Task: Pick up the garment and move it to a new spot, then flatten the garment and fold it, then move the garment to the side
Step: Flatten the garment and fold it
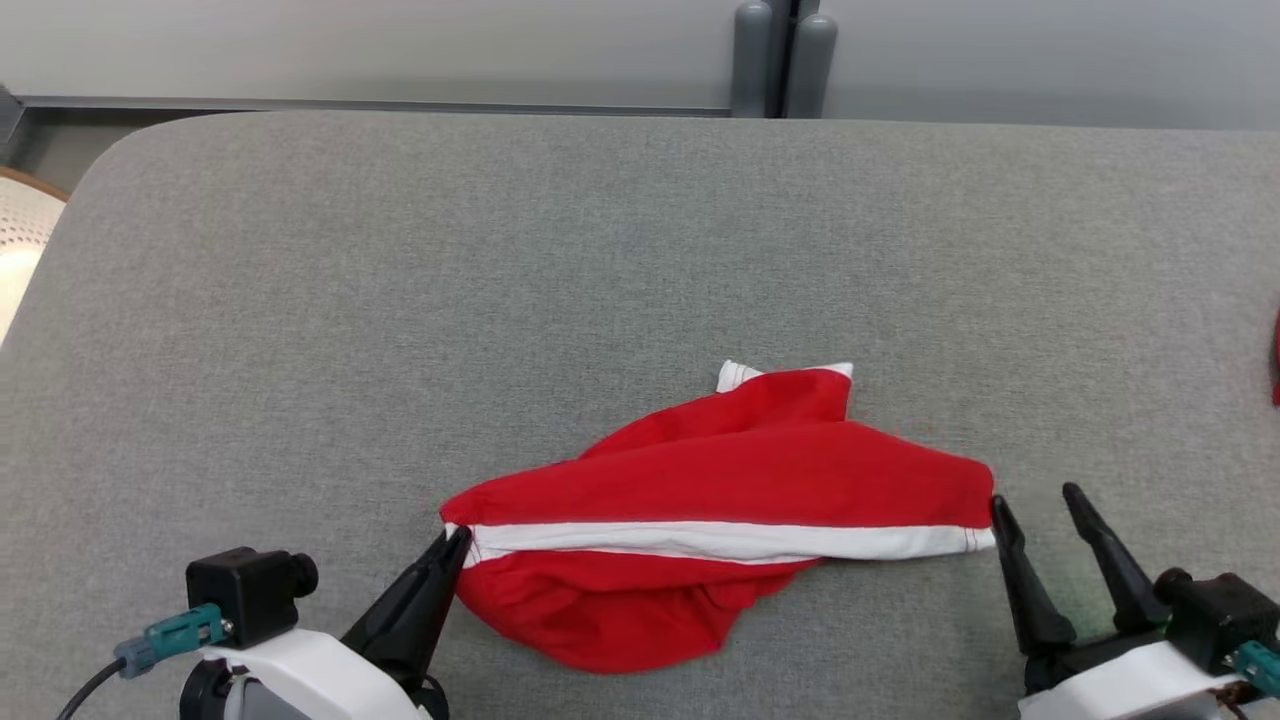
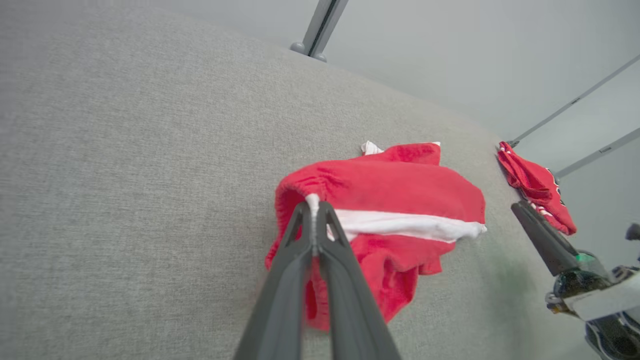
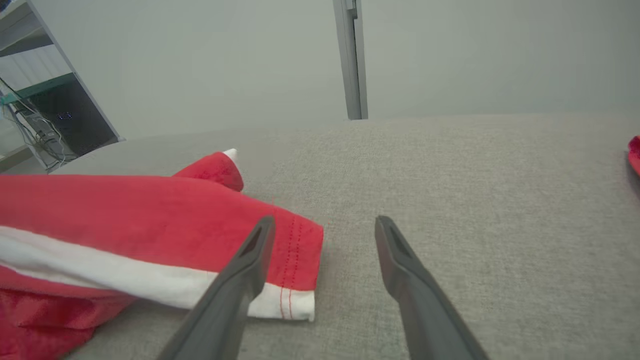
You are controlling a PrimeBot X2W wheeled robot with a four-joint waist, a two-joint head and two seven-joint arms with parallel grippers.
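Note:
A red garment with a white stripe [image 1: 720, 480] lies crumpled on the grey table, near its front edge. My left gripper [image 1: 455, 540] is shut on the garment's left end, where the white stripe [image 2: 400, 225] begins; the left wrist view shows both fingers [image 2: 295, 245] pinching the cloth [image 2: 380, 185]. My right gripper [image 1: 1035, 505] stands open at the garment's right end. Its left finger [image 3: 255, 245] lies over the hemmed corner [image 3: 295, 250], and its right finger [image 3: 395, 250] is over bare table. Nothing sits between them.
A second red garment [image 2: 535, 185] lies at the table's right edge, also seen as a red sliver [image 1: 1277, 355]. The grey table [image 1: 500, 250] stretches wide behind the garment. A grey post [image 1: 780, 55] stands beyond the far edge; a pale round object [image 1: 20, 240] is at the left.

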